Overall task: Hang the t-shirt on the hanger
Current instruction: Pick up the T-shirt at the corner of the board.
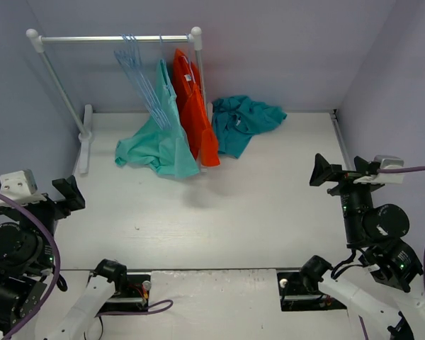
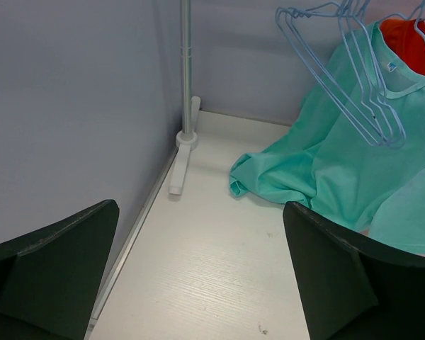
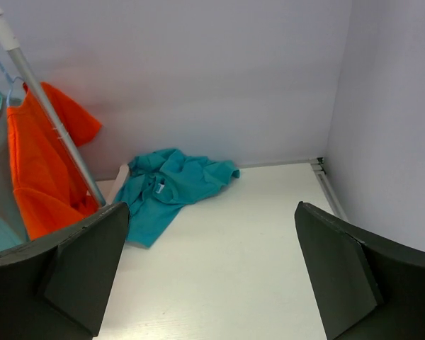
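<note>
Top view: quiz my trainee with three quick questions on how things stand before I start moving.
1. True or false: the t-shirt is on a hanger.
2. Which shirt hangs beside the spare hangers? A mint shirt; B orange; C teal.
3. Fill in: the left pincer and right pincer are both ___.
Key: 1 false, it lies crumpled on the table; 2 A; 3 open.

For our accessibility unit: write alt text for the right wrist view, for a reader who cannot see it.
A deep teal t-shirt lies crumpled on the white table by the back wall. An orange garment hangs on the rack at left; the right gripper stands open in front.
</note>
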Controlling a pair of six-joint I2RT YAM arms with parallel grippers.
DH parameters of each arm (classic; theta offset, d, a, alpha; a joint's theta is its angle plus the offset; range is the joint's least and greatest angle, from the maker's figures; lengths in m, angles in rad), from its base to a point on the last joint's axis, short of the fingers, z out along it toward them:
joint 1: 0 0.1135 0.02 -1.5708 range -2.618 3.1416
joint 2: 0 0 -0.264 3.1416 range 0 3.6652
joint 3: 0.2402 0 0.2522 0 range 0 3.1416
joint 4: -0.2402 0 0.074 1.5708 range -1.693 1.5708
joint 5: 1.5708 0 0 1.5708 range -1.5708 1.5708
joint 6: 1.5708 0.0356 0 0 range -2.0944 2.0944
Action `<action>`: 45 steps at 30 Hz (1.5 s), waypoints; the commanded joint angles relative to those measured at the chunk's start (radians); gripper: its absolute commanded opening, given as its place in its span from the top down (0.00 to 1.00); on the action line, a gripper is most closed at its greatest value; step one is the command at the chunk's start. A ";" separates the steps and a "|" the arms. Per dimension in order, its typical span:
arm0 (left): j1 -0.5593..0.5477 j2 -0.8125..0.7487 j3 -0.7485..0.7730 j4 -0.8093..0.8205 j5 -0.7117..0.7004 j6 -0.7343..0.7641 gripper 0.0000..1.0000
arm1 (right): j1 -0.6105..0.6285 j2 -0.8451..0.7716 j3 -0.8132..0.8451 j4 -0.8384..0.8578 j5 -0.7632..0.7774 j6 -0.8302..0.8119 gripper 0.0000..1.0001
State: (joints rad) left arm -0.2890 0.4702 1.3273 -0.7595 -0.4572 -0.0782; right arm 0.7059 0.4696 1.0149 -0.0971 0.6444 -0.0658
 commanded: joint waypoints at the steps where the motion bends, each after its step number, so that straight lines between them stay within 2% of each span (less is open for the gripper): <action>1: -0.007 0.020 -0.032 0.049 0.009 -0.019 0.03 | -0.002 0.084 -0.020 0.063 -0.118 0.048 0.00; 2: -0.007 0.023 -0.051 0.050 0.017 -0.038 0.03 | -0.002 0.120 -0.024 0.066 -0.150 0.061 0.00; 7: -0.007 0.070 -0.146 0.056 0.052 -0.117 0.03 | -0.007 0.356 -0.008 0.114 -0.081 0.158 0.00; 10: -0.007 0.086 -0.229 0.079 0.049 -0.144 0.03 | -0.078 0.534 0.006 0.190 -0.107 0.179 0.00; 15: -0.007 0.060 -0.384 0.159 0.041 -0.156 0.03 | -0.286 0.779 0.058 0.329 -0.341 0.253 0.25; 17: -0.007 0.038 -0.442 0.212 0.041 -0.157 0.03 | -0.321 0.886 0.088 0.367 -0.373 0.256 0.37; 20: -0.006 0.008 -0.521 0.264 0.038 -0.157 0.03 | -0.353 1.074 0.187 0.392 -0.409 0.275 0.49; 27: -0.004 -0.008 -0.576 0.318 0.048 -0.144 0.03 | -0.390 1.436 0.443 0.404 -0.429 0.320 0.43; 34: -0.002 0.006 -0.582 0.326 0.088 -0.139 0.03 | -0.394 1.714 0.690 0.403 -0.386 0.323 0.39; 45: 0.001 0.008 -0.582 0.332 0.115 -0.140 0.03 | -0.425 1.911 0.835 0.404 -0.382 0.337 0.40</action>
State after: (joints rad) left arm -0.2935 0.4568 0.7307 -0.5095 -0.3584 -0.2169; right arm 0.3019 2.3873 1.7768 0.2481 0.2306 0.2444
